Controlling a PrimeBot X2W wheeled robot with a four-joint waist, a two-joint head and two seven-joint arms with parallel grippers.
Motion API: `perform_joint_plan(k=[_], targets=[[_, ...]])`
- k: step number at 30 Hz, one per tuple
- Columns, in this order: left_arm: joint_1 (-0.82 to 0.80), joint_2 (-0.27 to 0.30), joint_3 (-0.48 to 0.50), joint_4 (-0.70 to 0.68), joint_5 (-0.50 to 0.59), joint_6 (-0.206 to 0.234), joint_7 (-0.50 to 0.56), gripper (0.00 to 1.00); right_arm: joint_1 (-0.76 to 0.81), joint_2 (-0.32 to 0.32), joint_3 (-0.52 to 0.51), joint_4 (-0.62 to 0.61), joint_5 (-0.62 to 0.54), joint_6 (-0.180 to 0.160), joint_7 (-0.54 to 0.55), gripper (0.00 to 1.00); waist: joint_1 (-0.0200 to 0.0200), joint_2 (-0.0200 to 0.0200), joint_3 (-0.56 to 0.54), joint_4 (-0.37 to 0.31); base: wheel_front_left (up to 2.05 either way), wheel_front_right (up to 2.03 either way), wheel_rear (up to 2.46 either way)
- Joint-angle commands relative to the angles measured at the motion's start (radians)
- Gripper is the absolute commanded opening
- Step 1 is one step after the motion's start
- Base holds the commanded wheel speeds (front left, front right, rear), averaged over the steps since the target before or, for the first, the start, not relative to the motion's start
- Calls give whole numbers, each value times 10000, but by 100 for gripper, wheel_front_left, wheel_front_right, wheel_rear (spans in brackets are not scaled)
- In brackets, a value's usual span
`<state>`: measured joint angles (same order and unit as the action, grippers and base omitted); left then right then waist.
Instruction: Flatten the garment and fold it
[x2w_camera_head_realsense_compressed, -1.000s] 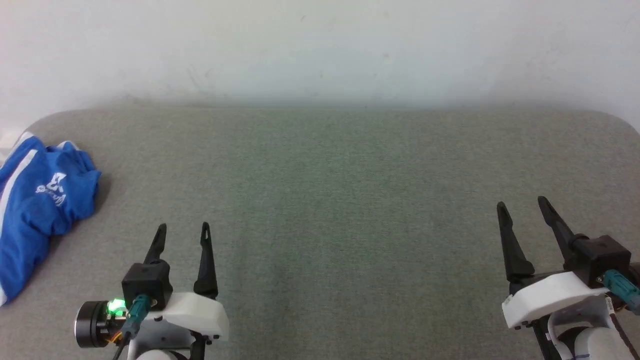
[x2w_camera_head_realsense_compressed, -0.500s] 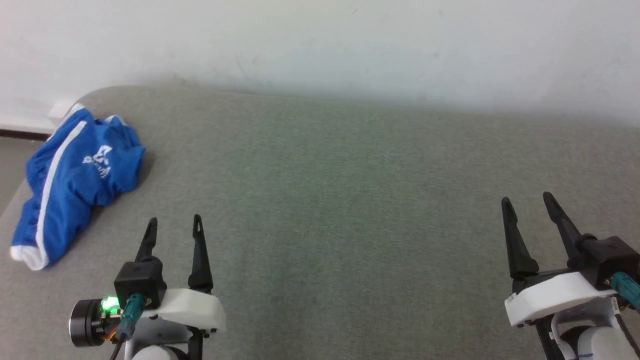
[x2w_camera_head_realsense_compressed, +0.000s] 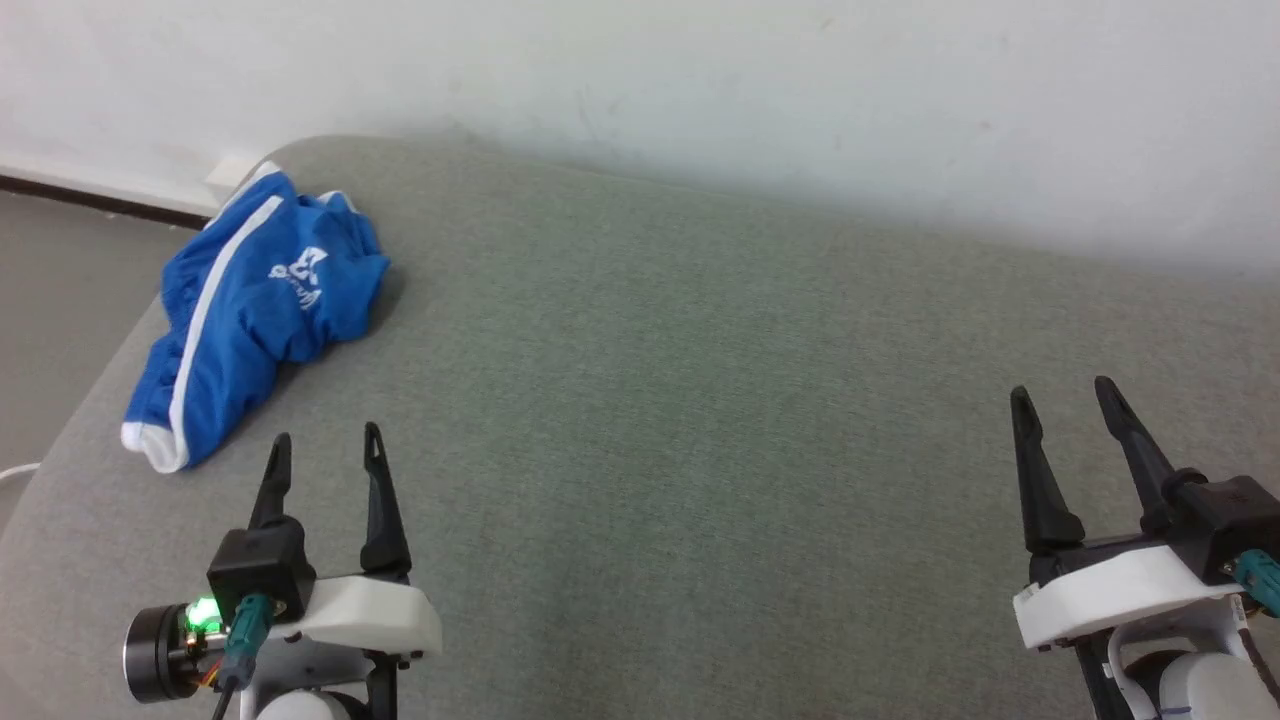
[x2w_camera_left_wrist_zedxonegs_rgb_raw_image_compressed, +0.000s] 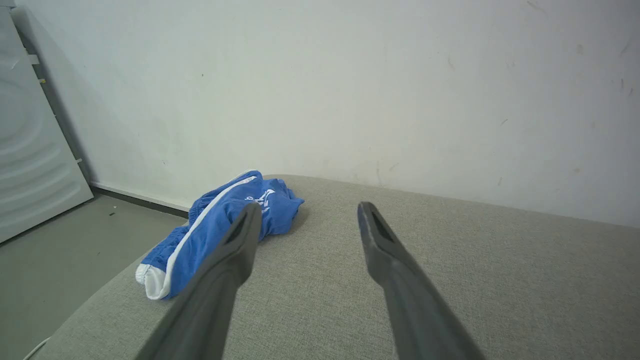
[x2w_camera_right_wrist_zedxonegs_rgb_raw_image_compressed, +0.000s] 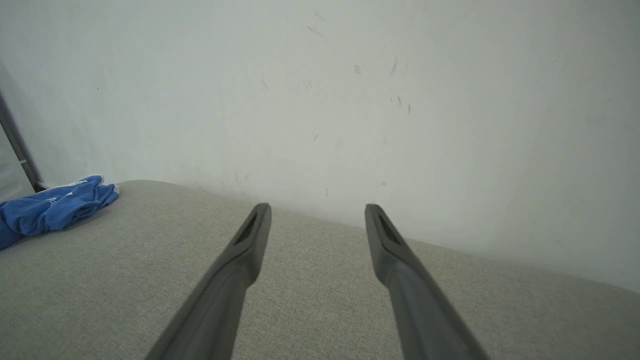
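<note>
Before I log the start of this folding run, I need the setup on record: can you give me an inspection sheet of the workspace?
Surface: grey fabric-covered table with rounded corners.
Job's things: blue garment lies crumpled at the far left corner, near the edge, neither flattened nor folded.
Clutter: nothing seen.
Grippers: left gripper and right gripper are both open, holding nothing, apart from the garment.
Cables: teal lead at the left wrist, another at the right; thin white cable beside the table's left edge.
Surroundings: scuffed white wall, grey floor, white ribbed panel on the left.
</note>
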<state>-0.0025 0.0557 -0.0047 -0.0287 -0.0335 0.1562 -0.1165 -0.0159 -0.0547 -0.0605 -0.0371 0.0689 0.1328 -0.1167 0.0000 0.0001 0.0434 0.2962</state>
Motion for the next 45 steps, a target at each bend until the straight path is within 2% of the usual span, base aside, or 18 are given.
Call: perform_joint_plan(k=[1, 15, 19, 28, 36, 41, 45], targets=[[-14, -27, 37, -87, -31, 129, -118, 100, 20, 22, -43, -95, 70, -10, -118, 100, 0, -1, 37, 240, 0, 0, 0], [-123, -33, 186, -86, -174, 509, -410, 100, 42, 27, -174, -171, 145, -13, -410, 100, 0, -1, 181, 888, 0, 0, 0], [-506, -30, 549, -31, -244, 454, -494, 100, -45, 29, -140, -236, 102, -13, -493, 100, 0, -1, 343, 986, 0, 0, 0], [-2535, 763, 1946, 937, -495, -302, -682, 100, -346, 32, -182, -491, -321, -15, -681, 100, 0, -1, 1232, 926, 0, 0, 0], [-4985, 2231, 2624, 3084, -829, -1152, -801, 100, -1115, 35, -182, -1171, -1070, -16, -849, 100, 0, -1, 2843, 661, 0, 0, 0], [-6739, 3211, 2508, 4744, -1110, -1869, -29, 100, -1624, -131, -144, -1749, -1453, -17, -952, 100, 0, -1, 3917, 591, 0, 0, 0], [-8016, 3733, 2319, 6085, -1611, -2422, 1166, 100, -1949, -339, -38, -2119, -1614, -18, -1036, 100, 0, -1, 4626, 470, 0, 0, 0]])
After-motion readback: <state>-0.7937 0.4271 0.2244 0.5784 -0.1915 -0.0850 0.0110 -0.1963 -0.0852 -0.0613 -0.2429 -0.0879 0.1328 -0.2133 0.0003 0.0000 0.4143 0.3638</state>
